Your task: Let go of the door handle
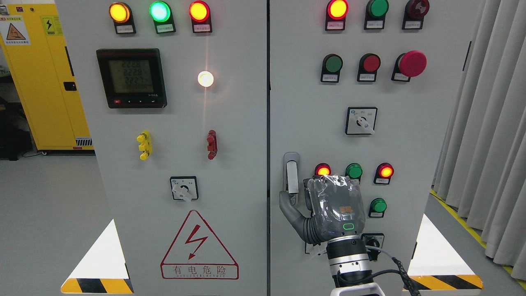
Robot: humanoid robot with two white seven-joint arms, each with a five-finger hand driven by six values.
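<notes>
The grey door handle [291, 174] stands upright on the left edge of the right cabinet door [304, 102]. My right hand [298, 197], wrapped in clear plastic, comes up from the bottom edge just right of the handle. Its back faces the camera. The thumb [287, 207] is spread out to the left, with its tip at the handle's lower end. The other fingers point toward the door beside the handle and are mostly hidden behind the palm. Nothing is closed around the handle, and most of its length shows bare. My left arm is out of view.
Lit and unlit push buttons [353, 170] and a rotary switch [373, 241] crowd the panel around the hand. The left cabinet door [230, 185] carries a meter and a warning triangle. A curtain [489, 123] hangs at the right, and a yellow cabinet [41, 82] stands at the back left.
</notes>
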